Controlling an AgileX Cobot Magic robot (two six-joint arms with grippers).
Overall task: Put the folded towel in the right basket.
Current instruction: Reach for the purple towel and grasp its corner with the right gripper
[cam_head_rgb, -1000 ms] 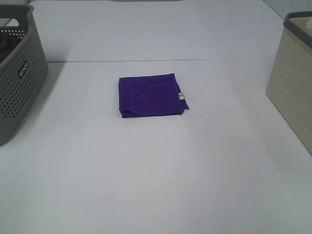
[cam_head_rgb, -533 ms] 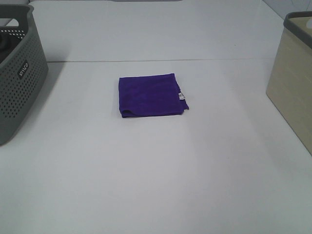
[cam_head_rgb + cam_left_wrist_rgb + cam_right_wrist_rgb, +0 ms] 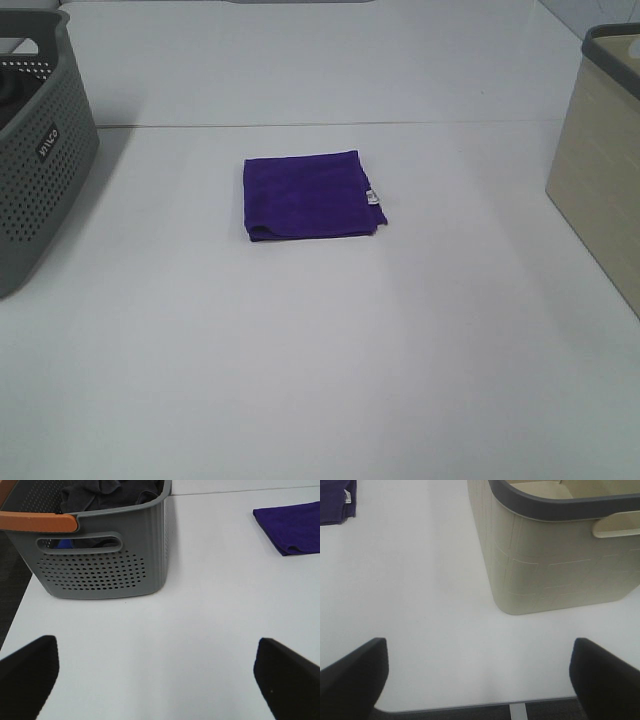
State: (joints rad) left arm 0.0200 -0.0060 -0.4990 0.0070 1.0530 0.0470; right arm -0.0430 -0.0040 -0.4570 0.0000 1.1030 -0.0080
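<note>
Lying flat at centre: folded purple cloth towel (image 3: 312, 196); beige plastic basket (image 3: 598, 170) at three o'clock, grey perforated basket (image 3: 40, 175) at nine. Left gripper (image 3: 156, 652) and right gripper (image 3: 479, 652): fingers apart.

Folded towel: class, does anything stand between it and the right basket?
Nothing visible does. Only bare white table lies between the purple towel and the beige basket.

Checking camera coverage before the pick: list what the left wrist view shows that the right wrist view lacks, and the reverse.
Left wrist only: the grey perforated basket, with dark laundry inside and an orange handle. Right wrist only: the beige basket with its dark grey rim, and a white fabric tag. Both: part of the purple folded towel, lying on the white table.
</note>
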